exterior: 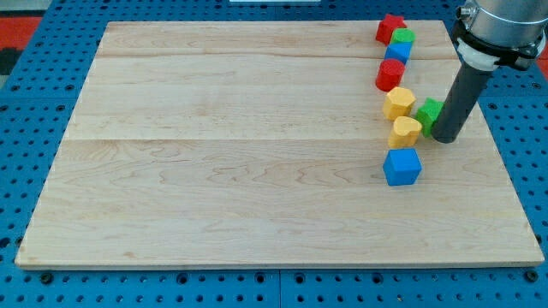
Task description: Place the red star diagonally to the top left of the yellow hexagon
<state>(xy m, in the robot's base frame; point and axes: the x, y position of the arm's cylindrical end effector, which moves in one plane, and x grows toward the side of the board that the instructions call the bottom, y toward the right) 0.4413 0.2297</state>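
The red star (pixel 390 28) lies near the board's top right corner, touching a green block (pixel 403 37). Two yellow blocks sit lower in the same column: one (pixel 399 103) above the other (pixel 405 131). The upper one is the hexagon, and the lower one is a heart. My tip (pixel 445 139) rests on the board just right of the lower yellow block and directly below-right of a green star (pixel 428 111). The tip is far below the red star and touches none of the yellow blocks.
A small blue block (pixel 397 51) and a red rounded block (pixel 390 74) sit between the red star and the yellow blocks. A blue cube (pixel 402 166) lies below the lower yellow block. The board's right edge (pixel 505 154) is close by.
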